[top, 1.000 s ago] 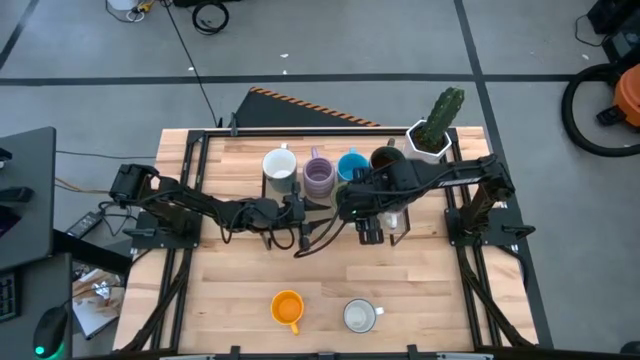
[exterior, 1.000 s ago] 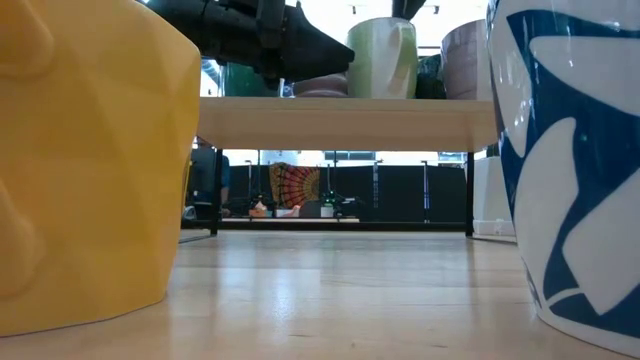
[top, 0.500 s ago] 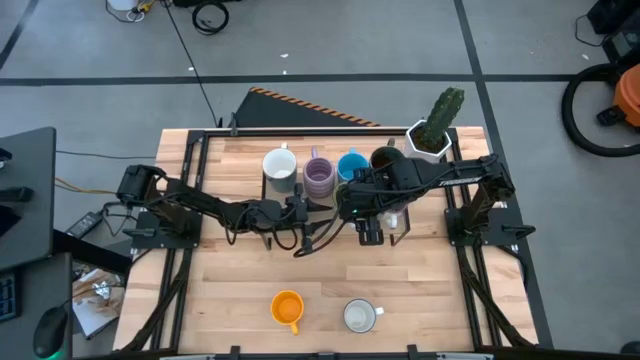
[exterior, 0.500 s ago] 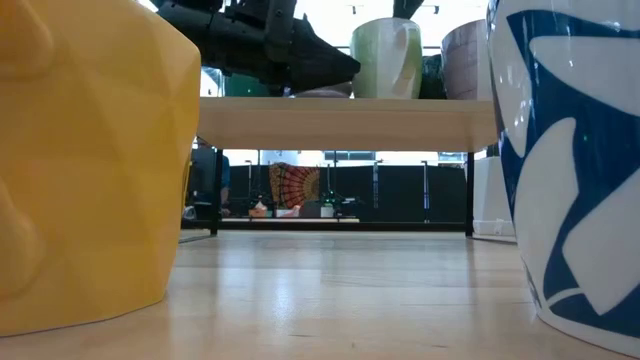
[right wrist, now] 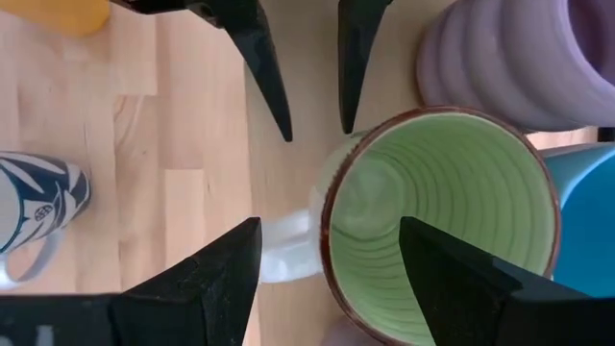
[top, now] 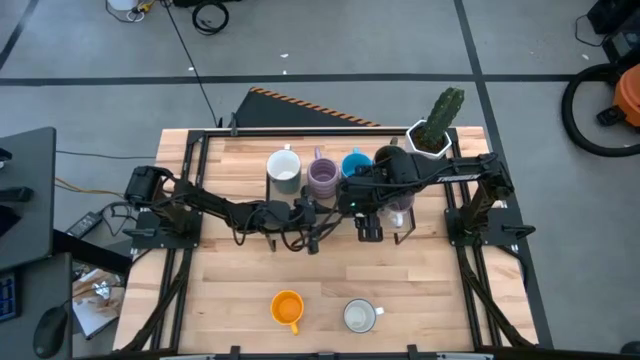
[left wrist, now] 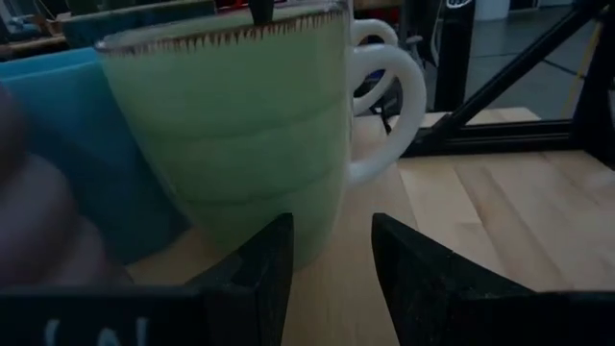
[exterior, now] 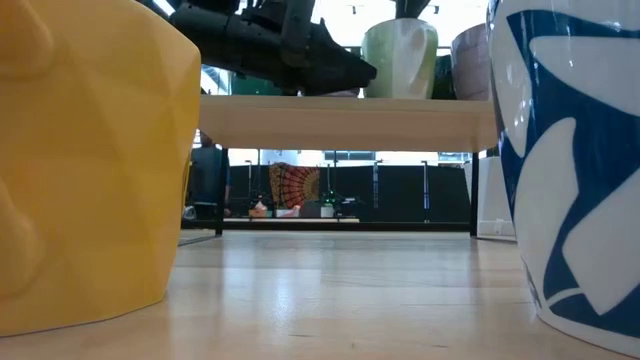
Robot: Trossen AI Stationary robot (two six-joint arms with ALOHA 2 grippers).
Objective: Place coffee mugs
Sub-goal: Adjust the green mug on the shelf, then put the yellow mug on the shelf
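Observation:
A green mug (right wrist: 452, 192) with a pale handle (right wrist: 283, 252) stands upright on the raised wooden shelf (exterior: 350, 125). It also shows in the left wrist view (left wrist: 231, 125) and the low view (exterior: 400, 60); my right arm hides it in the high view. My left gripper (left wrist: 332, 223) is open and comes at it from the table's left (right wrist: 317, 130). My right gripper (right wrist: 330, 226) hovers open above it, one finger over the mouth and one outside by the handle; no touch shows. The white (top: 283, 168), lavender (top: 322, 178), blue (top: 352, 165) and dark brown (top: 386, 158) mugs stand behind it. My left gripper meets the green mug's lower wall (left wrist: 312, 226) on the side facing the table's left, with the free ends of its open fingers (left wrist: 274, 250). It comes level from the table's left. The mug stands upright on the shelf, its handle toward the near edge.
An orange mug (top: 287, 307) and a white mug with a blue pattern (top: 358, 316) stand near the table's near edge. A second lavender mug (top: 399, 205) sits under my right arm. The white planter with a cactus (top: 430, 132) is at the far right corner.
My left gripper has moved toward the table's right, up to the green mug. The green mug has slid a little toward the table's right on the shelf and stayed upright.

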